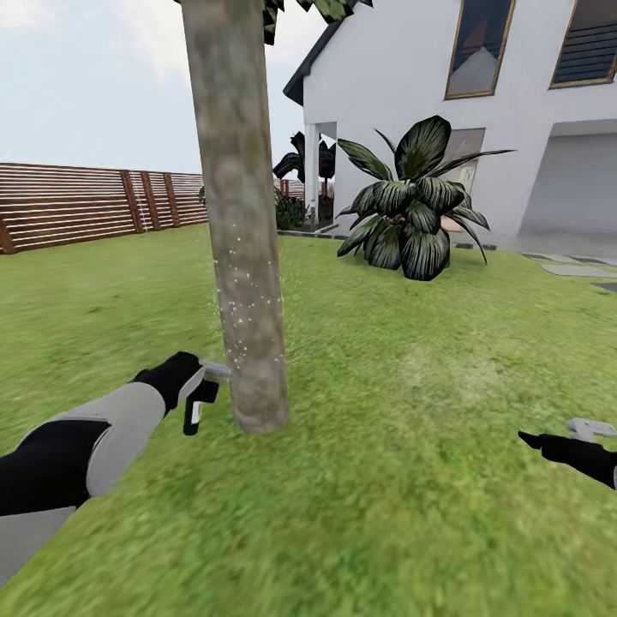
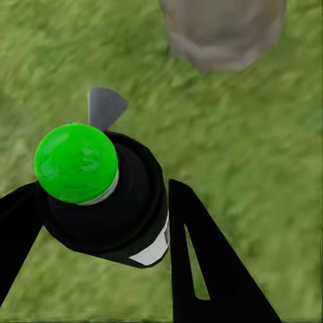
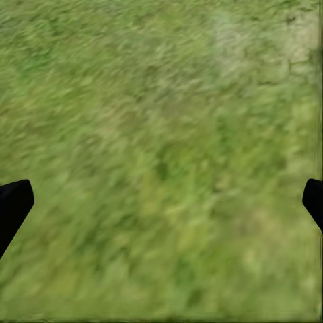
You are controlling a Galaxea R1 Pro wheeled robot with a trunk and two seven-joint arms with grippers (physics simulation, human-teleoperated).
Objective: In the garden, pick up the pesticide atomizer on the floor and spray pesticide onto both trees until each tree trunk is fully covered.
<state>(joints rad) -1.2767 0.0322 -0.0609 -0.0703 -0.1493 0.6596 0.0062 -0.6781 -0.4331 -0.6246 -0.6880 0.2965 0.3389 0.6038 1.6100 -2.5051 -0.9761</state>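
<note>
The left gripper [image 1: 199,396] is clamped around the pesticide atomizer [image 1: 202,399], its two black fingers [image 2: 202,262] pressing on either side of the black body, whose bright green cap [image 2: 75,163] faces the wrist camera. The grey nozzle [image 2: 104,108] points away from the pincer toward the tree trunk [image 1: 240,223], which stands just ahead of it, with the flared base of the trunk [image 2: 222,30] close in front on the lawn [image 1: 386,480]. A scatter of fine pale droplets shows on and around the lower part of the bark, above the nozzle, so spraying of this tree appears to be under way. The speckling seems to reach only part of the way up, and the bark higher up looks bare, so the coverage is probably far from complete. A second tree does not appear here, and that one likely remains to be done. The right gripper [image 1: 548,444] hangs off to the far side over plain grass, well apart from the trunk, its fingertips [image 3: 15,202] spread wide with nothing between them.
</note>
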